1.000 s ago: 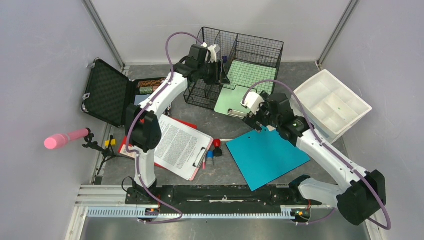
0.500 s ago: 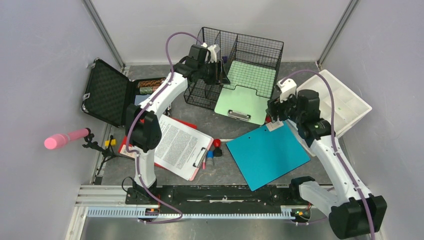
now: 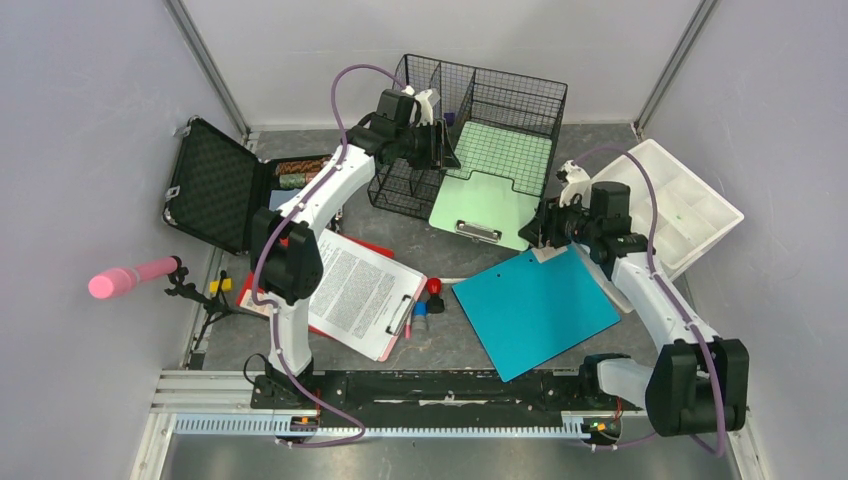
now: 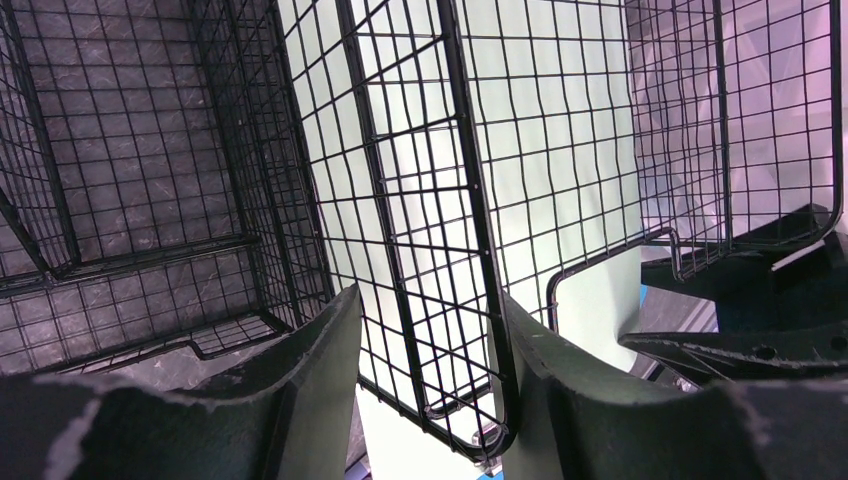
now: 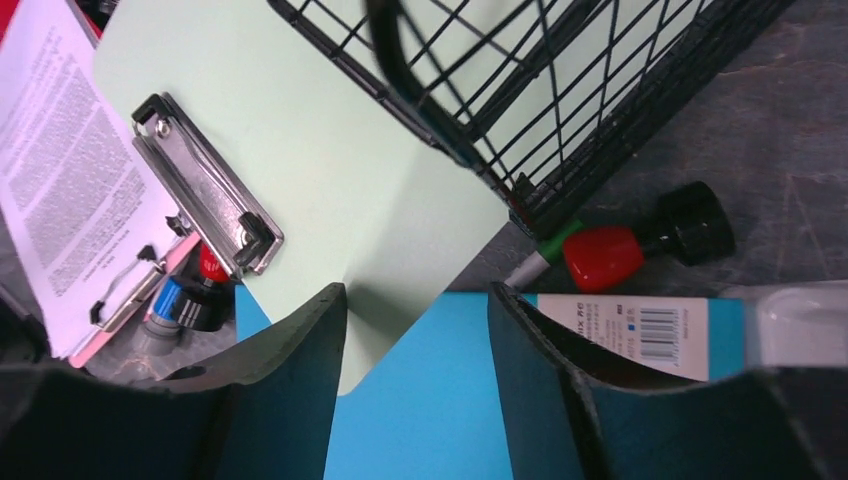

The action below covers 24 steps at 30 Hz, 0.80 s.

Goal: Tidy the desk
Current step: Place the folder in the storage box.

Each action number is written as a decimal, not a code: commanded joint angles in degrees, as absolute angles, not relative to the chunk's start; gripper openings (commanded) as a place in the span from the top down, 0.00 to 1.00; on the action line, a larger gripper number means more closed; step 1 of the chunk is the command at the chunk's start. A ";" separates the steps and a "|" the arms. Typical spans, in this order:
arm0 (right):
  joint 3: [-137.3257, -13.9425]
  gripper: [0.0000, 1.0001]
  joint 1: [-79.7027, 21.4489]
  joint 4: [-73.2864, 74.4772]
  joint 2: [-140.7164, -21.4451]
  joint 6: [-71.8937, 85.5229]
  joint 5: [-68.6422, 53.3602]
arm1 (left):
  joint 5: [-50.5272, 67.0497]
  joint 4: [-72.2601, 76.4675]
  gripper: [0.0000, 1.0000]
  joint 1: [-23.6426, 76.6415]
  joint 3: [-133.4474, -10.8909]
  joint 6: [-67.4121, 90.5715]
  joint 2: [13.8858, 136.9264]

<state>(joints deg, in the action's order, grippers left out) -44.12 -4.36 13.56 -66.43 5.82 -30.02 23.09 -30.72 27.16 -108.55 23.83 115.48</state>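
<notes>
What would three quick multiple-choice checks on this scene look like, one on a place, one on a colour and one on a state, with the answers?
1. Where is the green clipboard?
A. leaning on the back wall
B. partly in the wire basket, clip end sticking out
C. held up in the air

2. What colour is the folder below the right gripper?
A. red
B. yellow
C. blue

3. How is the black case?
A. lid open
B. lid shut
C. upside down

Answers:
1 B: its far part lies behind the mesh and its clip lies outside.
2 C: the top view shows a blue sheet.
3 A: the foam lining of the raised lid shows.
</notes>
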 commanded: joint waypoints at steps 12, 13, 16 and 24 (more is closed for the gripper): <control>-42.95 0.83 -2.38 0.53 -71.22 15.75 -41.66 | 23.56 -30.76 0.50 26.63 -105.38 25.18 115.46; -43.27 0.86 -2.37 0.44 -71.17 16.05 -41.74 | 23.55 -30.81 0.50 26.63 -105.30 25.14 115.49; -44.23 0.90 -2.38 0.45 -71.12 17.22 -42.31 | 23.63 -30.78 0.51 26.71 -105.21 25.11 115.52; -47.38 0.98 -2.37 0.42 -70.26 20.53 -43.76 | 23.31 -30.75 0.54 27.50 -104.79 24.40 115.37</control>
<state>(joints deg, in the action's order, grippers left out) -42.50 -1.58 6.39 -71.33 18.44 -39.18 24.10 -28.58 26.96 -106.89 23.86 114.98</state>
